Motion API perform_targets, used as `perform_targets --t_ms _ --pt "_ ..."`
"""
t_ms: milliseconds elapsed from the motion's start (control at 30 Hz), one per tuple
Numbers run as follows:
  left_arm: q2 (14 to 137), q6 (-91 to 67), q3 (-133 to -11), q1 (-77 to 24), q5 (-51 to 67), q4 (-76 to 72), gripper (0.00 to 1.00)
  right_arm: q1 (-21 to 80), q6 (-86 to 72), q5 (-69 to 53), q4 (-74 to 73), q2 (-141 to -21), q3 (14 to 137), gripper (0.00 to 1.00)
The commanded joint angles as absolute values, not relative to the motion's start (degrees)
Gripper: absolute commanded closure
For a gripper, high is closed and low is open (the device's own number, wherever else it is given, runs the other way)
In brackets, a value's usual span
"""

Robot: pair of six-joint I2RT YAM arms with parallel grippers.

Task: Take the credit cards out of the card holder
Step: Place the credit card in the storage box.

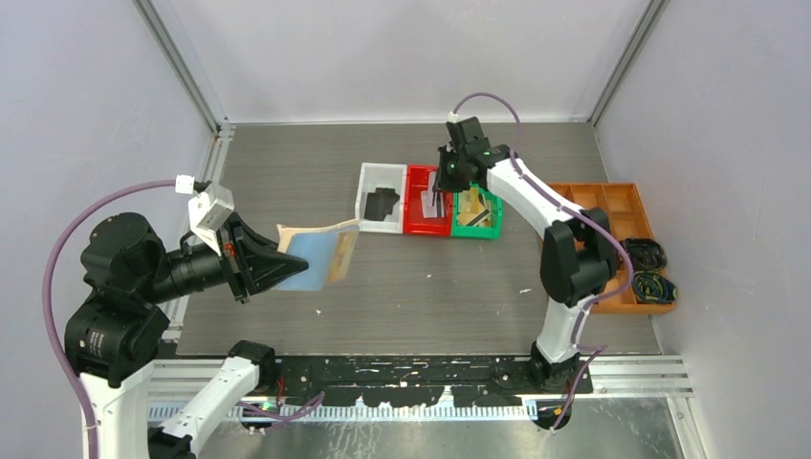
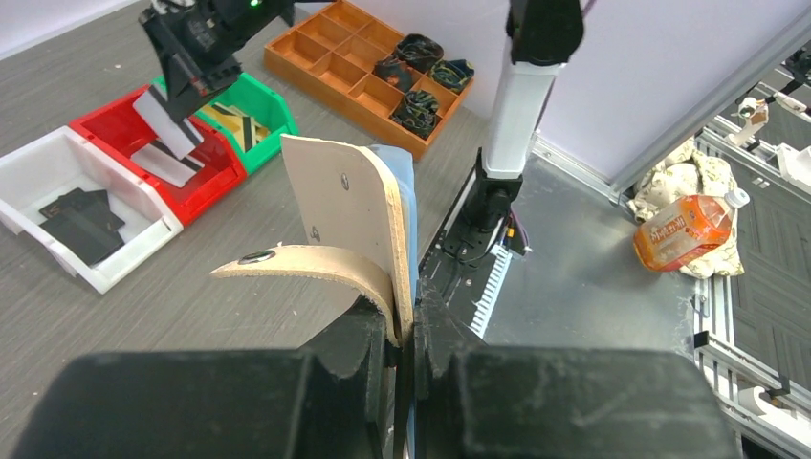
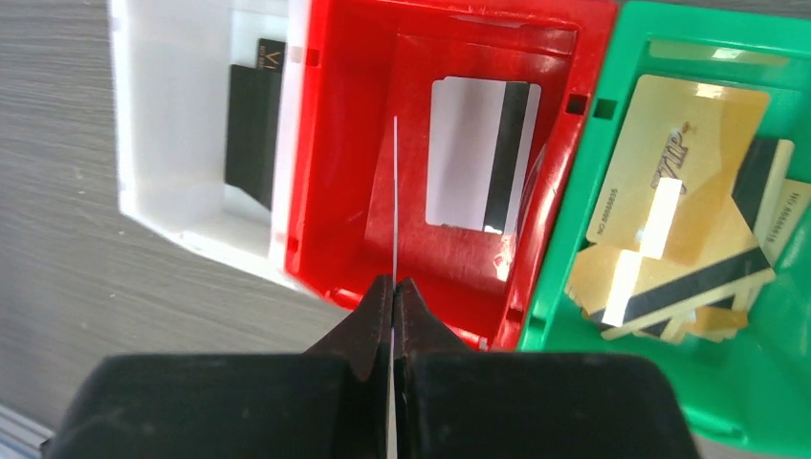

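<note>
Your left pincer is clamped on the tan card holder, held above the worktop, while your right pincer pinches a white-grey card edge-on over the red bin.

You can read a slanted "VIP" across the gold plastic card lying on top in the green plastic bin on the right. Along that card's left edge runs a small printed line that starts "NO", followed by digits too fine to read with certainty. On the black plastic card in the white plastic bin on the left you get only a pale "V" and the start of another letter at its far corner, and the pale lettering on the orange drink bottle in the left wrist view is too blurred to read.
</note>
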State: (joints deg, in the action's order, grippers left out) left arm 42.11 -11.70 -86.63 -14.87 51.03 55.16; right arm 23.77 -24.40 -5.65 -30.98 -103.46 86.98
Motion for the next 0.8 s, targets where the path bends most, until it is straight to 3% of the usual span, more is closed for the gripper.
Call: perform_targets --t_ms 0,267,533,600,767 --pt "41.51 -12.74 -86.92 -14.63 52.87 51.42 1.0 24.04 -21.95 -6.61 -31.72 -108.06 92.44 0.99" --pt "41.56 -13.1 -86.83 -14.59 53.41 51.28 1.0 24.07 -20.62 -6.82 -31.83 -113.72 95.53 0.97" --pt "41.76 -13.49 -86.88 -14.59 54.01 50.85 1.0 24.45 -20.47 -0.21 -31.48 -106.7 92.72 0.52" --pt "41.83 -13.53 -87.04 -14.59 54.13 50.89 1.0 24.86 -20.41 -0.18 -30.75 -103.87 92.15 0.47" --pt "41.92 -13.8 -87.29 -14.59 54.38 50.89 1.0 25.75 -20.54 -0.18 -30.83 -95.8 92.0 0.46"
